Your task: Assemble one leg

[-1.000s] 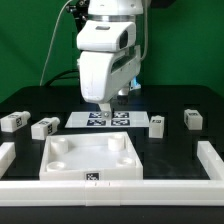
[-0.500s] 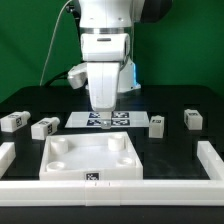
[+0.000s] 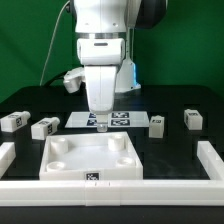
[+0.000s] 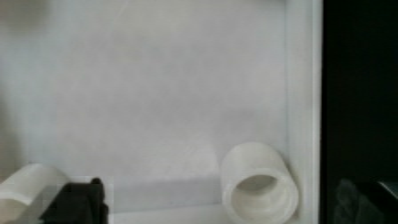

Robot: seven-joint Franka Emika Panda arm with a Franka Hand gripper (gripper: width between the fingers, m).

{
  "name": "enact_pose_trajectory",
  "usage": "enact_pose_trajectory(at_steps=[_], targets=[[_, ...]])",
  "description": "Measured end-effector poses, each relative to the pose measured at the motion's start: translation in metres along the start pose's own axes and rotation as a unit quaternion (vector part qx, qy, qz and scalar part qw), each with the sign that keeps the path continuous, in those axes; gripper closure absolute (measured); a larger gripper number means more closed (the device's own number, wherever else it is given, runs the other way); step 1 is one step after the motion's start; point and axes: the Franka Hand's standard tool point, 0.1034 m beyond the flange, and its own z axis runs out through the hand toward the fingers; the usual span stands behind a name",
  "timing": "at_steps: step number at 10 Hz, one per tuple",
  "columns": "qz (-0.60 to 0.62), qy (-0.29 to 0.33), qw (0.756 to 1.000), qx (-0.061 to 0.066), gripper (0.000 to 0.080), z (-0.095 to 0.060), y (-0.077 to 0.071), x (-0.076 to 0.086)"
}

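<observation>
Exterior view: gripper [image 3: 100,122] over tabletop [image 3: 90,156] rear edge; jaw gap we cannot tell. Nearest leg [image 3: 157,123] lies at the exterior view's right, beside marker board [image 3: 130,119]. We advise: centre over tabletop rear edge, descend square w/ jaws wide.

Arm upright, gripper pointing straight down.
The white arm [image 3: 103,25] drops from the top of the exterior view with its wrist vertical and the gripper [image 3: 101,124] hanging below it. In the wrist view one dark finger [image 4: 79,200] sits well off centre, so the jaws stand apart.
</observation>
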Motion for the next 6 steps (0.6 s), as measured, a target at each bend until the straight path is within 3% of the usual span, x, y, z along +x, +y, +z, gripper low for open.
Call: enact_pose_trajectory(at_steps=[6], targets=[[0.039,0.004,0.998,0.045,0.0150,0.047,-0.031,0.002]])
